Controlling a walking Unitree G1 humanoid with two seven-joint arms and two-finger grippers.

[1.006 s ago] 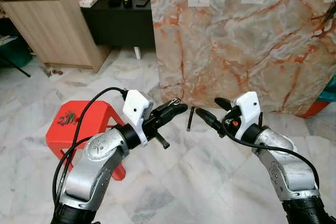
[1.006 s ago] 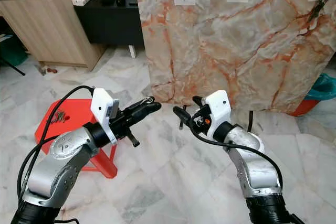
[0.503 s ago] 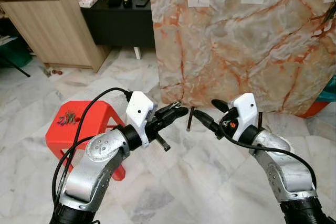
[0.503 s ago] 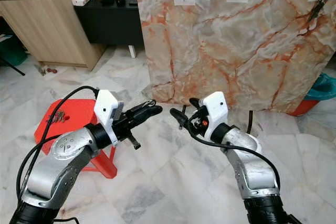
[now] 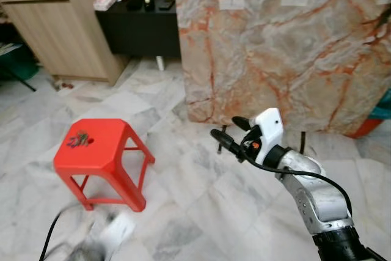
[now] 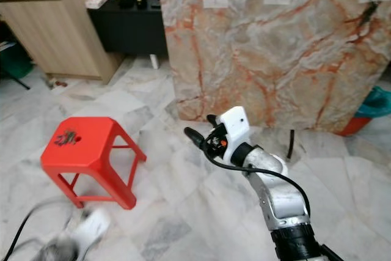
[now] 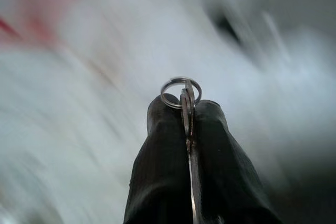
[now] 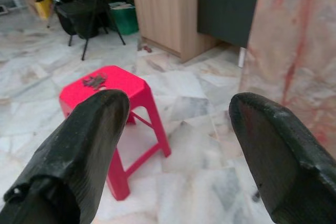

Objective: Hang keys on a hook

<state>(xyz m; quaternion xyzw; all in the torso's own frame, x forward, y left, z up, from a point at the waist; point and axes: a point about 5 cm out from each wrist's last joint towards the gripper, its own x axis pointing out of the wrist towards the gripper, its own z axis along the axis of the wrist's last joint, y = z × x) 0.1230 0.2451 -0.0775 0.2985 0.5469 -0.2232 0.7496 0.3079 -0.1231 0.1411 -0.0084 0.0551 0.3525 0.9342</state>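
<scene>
- My left gripper [image 7: 185, 109] has its fingers pressed together on the keys [image 7: 184, 95].
- My right gripper [image 5: 227, 132] is raised, fingers apart, near the marble slab [image 5: 287, 47].
- More keys lie near the red stool's [image 5: 101, 154] back-left corner.

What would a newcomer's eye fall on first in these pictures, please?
Probably the bright red stool on the pale marble floor, a small bunch of keys on its seat. Next, the right gripper, open, raised before the orange-veined marble slab. The left gripper pinches a key with its ring.
</scene>
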